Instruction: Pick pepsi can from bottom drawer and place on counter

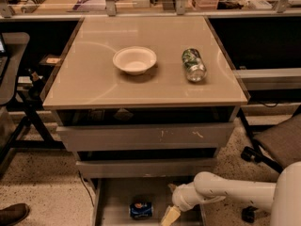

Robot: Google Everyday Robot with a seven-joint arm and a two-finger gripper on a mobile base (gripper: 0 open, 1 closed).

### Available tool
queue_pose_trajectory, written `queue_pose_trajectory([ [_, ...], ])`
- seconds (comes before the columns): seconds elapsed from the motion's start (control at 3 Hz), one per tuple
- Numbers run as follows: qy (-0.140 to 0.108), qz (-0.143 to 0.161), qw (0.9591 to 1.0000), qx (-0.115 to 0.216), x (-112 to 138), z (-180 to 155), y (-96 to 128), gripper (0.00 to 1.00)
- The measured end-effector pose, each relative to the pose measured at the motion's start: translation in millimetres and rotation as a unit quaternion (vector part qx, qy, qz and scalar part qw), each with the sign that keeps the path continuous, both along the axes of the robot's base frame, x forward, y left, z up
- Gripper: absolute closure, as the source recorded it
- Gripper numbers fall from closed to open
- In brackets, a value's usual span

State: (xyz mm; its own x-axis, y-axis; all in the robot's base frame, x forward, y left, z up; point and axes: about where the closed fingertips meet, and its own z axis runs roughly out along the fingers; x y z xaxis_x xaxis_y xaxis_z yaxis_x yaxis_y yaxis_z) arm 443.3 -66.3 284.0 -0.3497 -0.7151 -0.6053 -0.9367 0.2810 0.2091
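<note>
The pepsi can (141, 210) lies on its side on the grey floor of the open bottom drawer (113, 206), near the drawer's middle. My gripper (170, 215) reaches in from the right on a white arm and sits low in the drawer, just right of the can and apart from it. Its tan fingers (169, 214) point down and left. The counter (94, 86) is the glossy beige tabletop above the drawers.
A white bowl (134, 59) and a green-and-silver can (194, 64) lying on its side rest on the counter. Two taller grey drawers (146, 136) stand above the bottom one. A chair (277, 140) is at the right, a shoe (11, 213) at the lower left.
</note>
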Motion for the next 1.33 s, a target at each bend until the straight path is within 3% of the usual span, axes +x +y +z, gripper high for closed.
queue_pose_trajectory([
  [0.33, 0.000, 0.000, 1.0000, 0.000, 0, 0, 0, 0.00],
  [0.67, -0.030, 0.004, 0.9995, 0.005, 11, -44, 12, 0.00],
  [1.0, -0.030, 0.004, 0.9995, 0.005, 10, -44, 12, 0.00],
  [1.33, -0.041, 0.024, 0.9988, 0.013, 4, -42, 27, 0.00],
])
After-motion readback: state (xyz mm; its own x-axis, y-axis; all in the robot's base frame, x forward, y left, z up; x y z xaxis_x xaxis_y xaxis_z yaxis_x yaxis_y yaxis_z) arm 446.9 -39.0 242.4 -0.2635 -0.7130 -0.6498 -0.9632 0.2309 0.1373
